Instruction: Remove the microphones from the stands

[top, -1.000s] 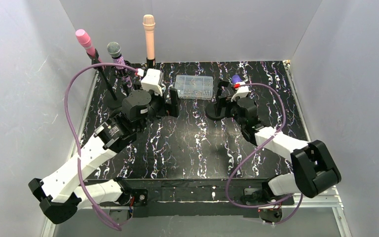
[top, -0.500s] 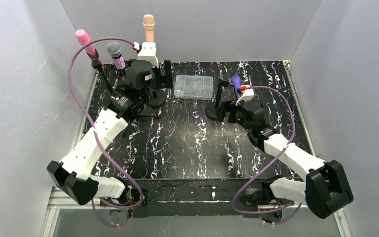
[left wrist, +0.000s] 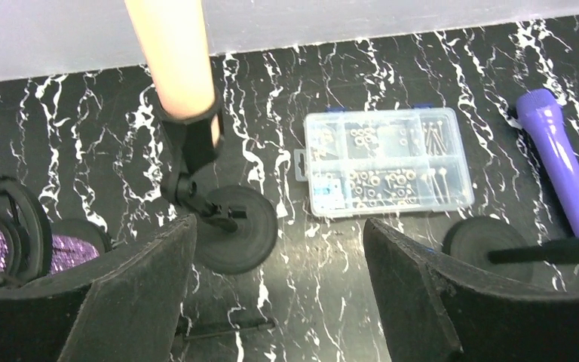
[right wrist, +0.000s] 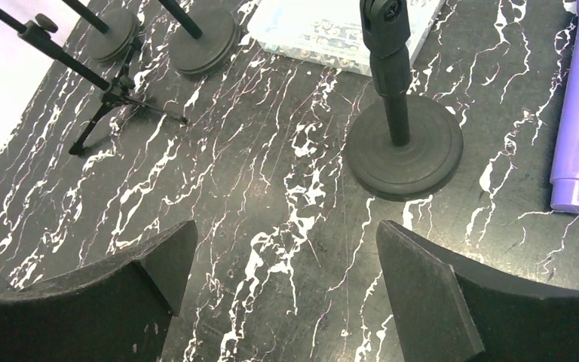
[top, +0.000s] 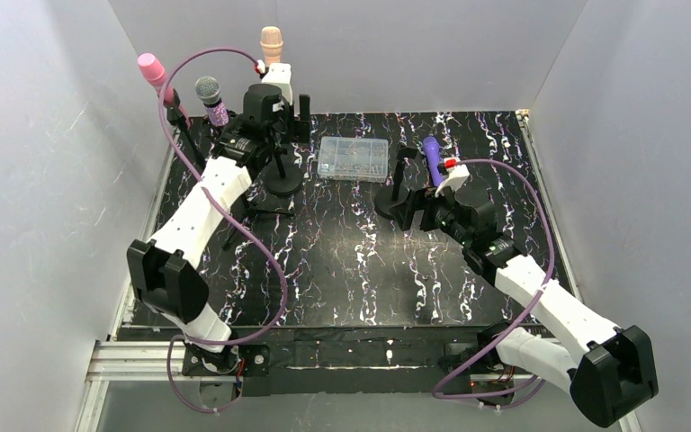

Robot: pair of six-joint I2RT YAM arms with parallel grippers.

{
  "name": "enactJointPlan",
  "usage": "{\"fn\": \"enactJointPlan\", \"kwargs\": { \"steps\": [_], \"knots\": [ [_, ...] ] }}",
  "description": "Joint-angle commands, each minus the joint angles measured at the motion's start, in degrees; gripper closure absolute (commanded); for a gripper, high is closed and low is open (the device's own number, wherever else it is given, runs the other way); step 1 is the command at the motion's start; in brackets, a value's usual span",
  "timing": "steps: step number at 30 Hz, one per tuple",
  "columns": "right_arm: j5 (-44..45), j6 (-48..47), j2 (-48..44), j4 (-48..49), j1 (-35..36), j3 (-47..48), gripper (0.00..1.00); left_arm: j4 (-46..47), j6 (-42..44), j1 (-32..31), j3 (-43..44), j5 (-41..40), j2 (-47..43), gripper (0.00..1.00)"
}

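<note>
A peach microphone (top: 271, 40) stands upright in the clip of a round-based stand (top: 281, 178) at the back. In the left wrist view its body (left wrist: 177, 53) sits in the black clip (left wrist: 192, 139), up and left of my open, empty left gripper (left wrist: 279, 279). In the top view the left gripper (top: 292, 121) is just in front of that microphone. A purple microphone (top: 432, 157) lies on the table beside an empty stand (top: 399, 193). My right gripper (top: 418, 211) is open and empty, near side of that stand (right wrist: 399, 143).
A pink microphone (top: 153, 67) and a glittery purple one (top: 209, 90) sit on stands at the back left. A clear parts box (top: 353, 158) lies between the stands. A thin tripod stand (right wrist: 113, 98) spreads its legs on the left. Grey walls enclose the table.
My left arm has come down a little and reached back, bringing its open gripper beside the peach microphone. My right arm has drawn back from the empty stand and the purple microphone.
</note>
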Motion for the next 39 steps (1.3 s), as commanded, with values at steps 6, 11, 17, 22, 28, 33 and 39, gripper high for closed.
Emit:
{"fn": "enactJointPlan", "kwargs": {
  "steps": [6, 11, 17, 22, 28, 33, 39],
  "knots": [
    [-2.1, -0.5, -2.1, -1.8, 0.4, 2.7, 0.02, 2.0, 4.6, 3.1, 7.8, -0.6, 6.4, 0.21],
    [-2.7, -1.0, -2.2, -2.0, 0.4, 3.0, 0.02, 4.9, 6.0, 4.4, 7.8, -1.5, 8.5, 0.2],
    [-3.0, -1.5, -2.3, -2.1, 0.5, 2.8, 0.02, 6.7, 8.7, 6.2, 10.2, -0.7, 12.5, 0.2],
    [-3.4, -1.5, -1.8, -1.9, 0.6, 2.8, 0.02, 7.4, 9.4, 7.0, 11.6, 0.6, 15.2, 0.2],
    [-3.6, -1.9, -1.7, -1.7, 0.9, 2.9, 0.02, 9.4, 9.6, 8.0, 11.1, 1.3, 16.7, 0.21],
    [-3.5, -2.1, -1.4, -1.6, 1.0, 2.7, 0.02, 10.7, 10.0, 8.4, 10.8, 3.1, 17.5, 0.29],
    [-3.4, -2.3, -1.4, -1.7, 1.2, 3.1, 0.02, 11.0, 10.2, 8.5, 10.6, 5.0, 18.1, 0.43]
  ]
}}
